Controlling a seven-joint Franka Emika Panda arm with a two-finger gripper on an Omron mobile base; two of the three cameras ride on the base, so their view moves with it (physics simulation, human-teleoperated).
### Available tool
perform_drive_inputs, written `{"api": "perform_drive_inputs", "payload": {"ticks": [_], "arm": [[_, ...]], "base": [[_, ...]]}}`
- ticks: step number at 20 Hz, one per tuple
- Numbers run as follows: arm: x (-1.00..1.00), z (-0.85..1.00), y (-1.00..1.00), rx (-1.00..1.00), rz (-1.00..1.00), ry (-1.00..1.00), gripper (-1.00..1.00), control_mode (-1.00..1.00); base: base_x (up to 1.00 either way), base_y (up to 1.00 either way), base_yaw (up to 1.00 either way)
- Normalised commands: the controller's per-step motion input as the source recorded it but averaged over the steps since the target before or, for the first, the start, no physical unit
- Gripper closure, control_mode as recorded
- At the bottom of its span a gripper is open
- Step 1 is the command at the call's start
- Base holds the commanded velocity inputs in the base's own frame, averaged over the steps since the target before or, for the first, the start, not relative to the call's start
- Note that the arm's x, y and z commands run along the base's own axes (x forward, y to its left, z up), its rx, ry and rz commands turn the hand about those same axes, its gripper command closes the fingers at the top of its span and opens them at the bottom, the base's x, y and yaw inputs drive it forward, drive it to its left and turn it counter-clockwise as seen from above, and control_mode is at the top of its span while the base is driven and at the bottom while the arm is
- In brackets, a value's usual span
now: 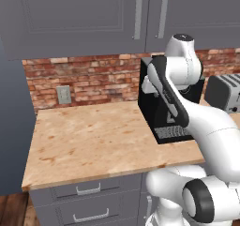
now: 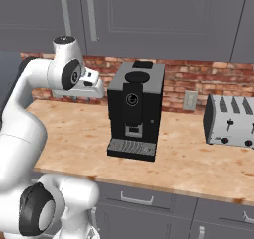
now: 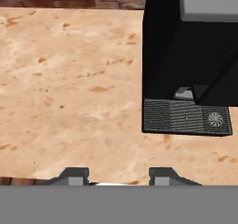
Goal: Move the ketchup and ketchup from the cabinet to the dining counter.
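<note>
The grey cabinet [image 1: 79, 18] hangs above the brick-backed counter, and its doors with silver bar handles [image 2: 91, 10] are shut. The ketchup is hidden. The dining counter is out of view. My arm is folded over the counter, with the hand [image 2: 90, 87] just left of a black coffee machine and pointing down at the worktop. In the hand view my gripper [image 3: 118, 175] is open, with its two fingertips [image 3: 74, 174] apart and nothing between them, above bare beige counter.
A black coffee machine [image 2: 135, 109] stands on the brick-backed counter [image 1: 93, 136], with a silver toaster [image 2: 232, 120] to its right. A wall outlet [image 1: 64, 94] sits on the brick. Grey drawers [image 1: 89, 190] run below the counter edge.
</note>
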Motion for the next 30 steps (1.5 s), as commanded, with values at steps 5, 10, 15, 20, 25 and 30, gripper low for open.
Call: {"api": "perform_drive_inputs", "payload": {"ticks": [5,10,15,20,25,30], "arm": [[-0.36,0.0,0.0,0.0,-0.01,-0.08,-1.0,-1.0],[-0.54,0.34,0.0,0.0,-0.02,-0.41,-1.0,-1.0],[-0.14,0.61,0.0,0.0,-0.02,-0.47,-1.0,-1.0],[0.0,0.64,-0.01,0.0,-0.02,-0.42,-1.0,-1.0],[0.0,0.63,-0.03,0.01,-0.03,-0.39,-1.0,-1.0],[0.0,0.43,0.0,0.01,-0.01,-0.45,-1.0,-1.0]], "base": [[0.0,0.0,0.0],[0.0,0.0,0.0],[0.0,0.0,0.0],[0.0,0.0,0.0],[0.0,0.0,0.0],[0.0,0.0,0.0]]}}
